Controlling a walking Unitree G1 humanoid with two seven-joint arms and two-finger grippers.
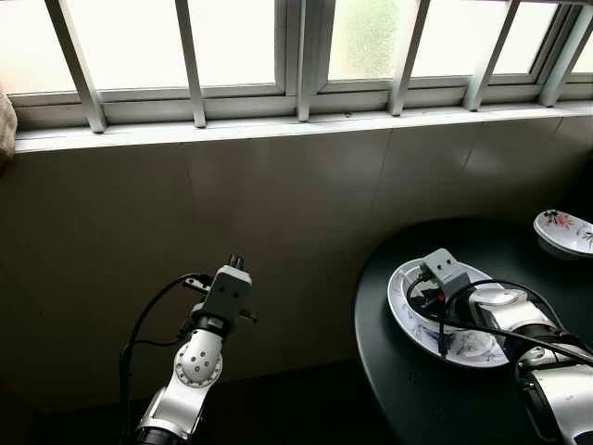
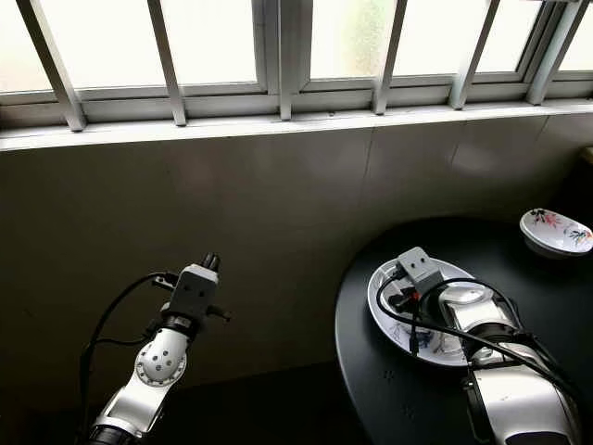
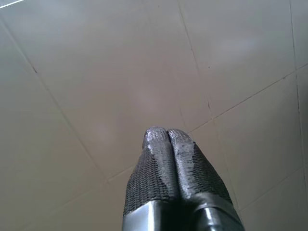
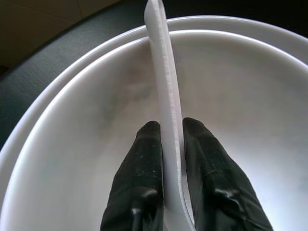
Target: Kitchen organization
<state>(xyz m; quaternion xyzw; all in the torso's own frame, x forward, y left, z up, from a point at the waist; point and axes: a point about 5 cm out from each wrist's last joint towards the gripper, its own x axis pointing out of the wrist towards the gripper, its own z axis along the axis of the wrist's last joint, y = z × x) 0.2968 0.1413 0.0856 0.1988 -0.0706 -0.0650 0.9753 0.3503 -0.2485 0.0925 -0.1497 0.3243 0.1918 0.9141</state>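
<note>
Unlabelled white spoon point(image 4: 166, 91) between end-effector fingers point(image 4: 139, 183)

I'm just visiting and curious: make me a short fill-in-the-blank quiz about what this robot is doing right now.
1. The right gripper is shut on a thin white ____.
2. That piece sits in a large white bowl on a round ____ table.
3. The left gripper, fingers shut, faces a tiled ____.

Missing words: spoon; black; wall

Two silver metal arms with rounded joints dotted with small screws. Black cables loop loosely along each arm. Each wrist carries a boxy grey camera housing. The left gripper point(image 3: 166, 137) and right gripper point(image 4: 166, 127) each have two long black fingers, woven-looking on the left gripper and smooth on the right.
</note>
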